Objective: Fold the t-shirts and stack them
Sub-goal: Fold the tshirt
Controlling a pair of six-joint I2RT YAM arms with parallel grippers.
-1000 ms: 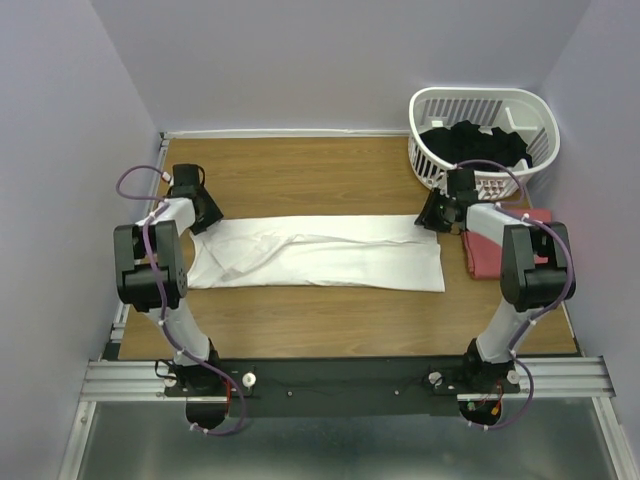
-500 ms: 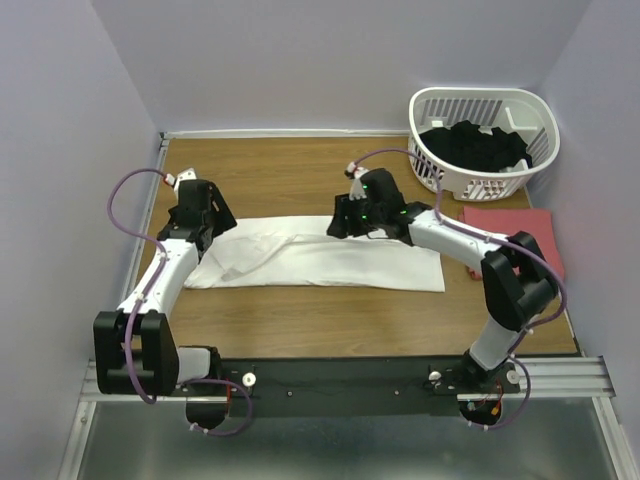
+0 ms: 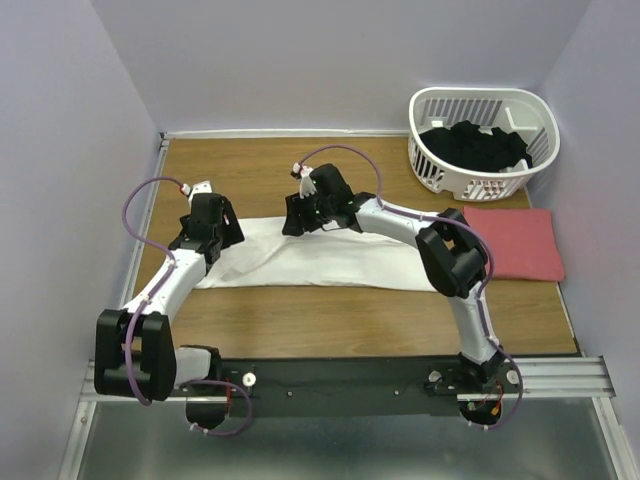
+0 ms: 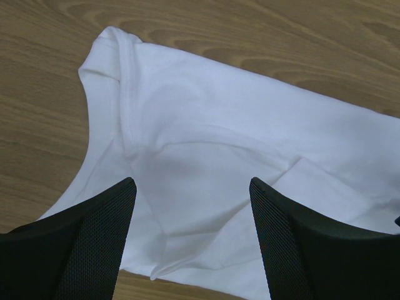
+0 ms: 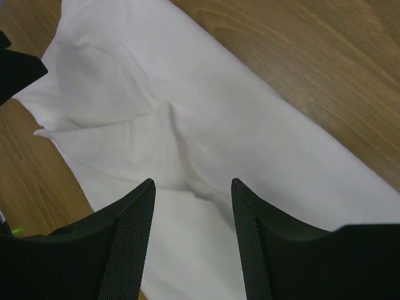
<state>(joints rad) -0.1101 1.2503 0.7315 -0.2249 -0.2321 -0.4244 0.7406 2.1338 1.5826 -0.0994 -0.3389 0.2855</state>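
- On the bench [image 3: 300, 165], the white t-shirt [image 3: 330, 262] lies folded long, the red t-shirt [image 3: 515, 243] near it.
- Left hand [image 4: 190, 182] and right hand [image 5: 192, 182] hang open over the white one, holding nothing.
- A pinch on just one layer could pull the fold apart.

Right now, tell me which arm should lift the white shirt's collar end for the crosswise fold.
Left. The left pincer, open, hovers over the collar end of the white shirt; the right pincer hangs open over its middle, farther off.
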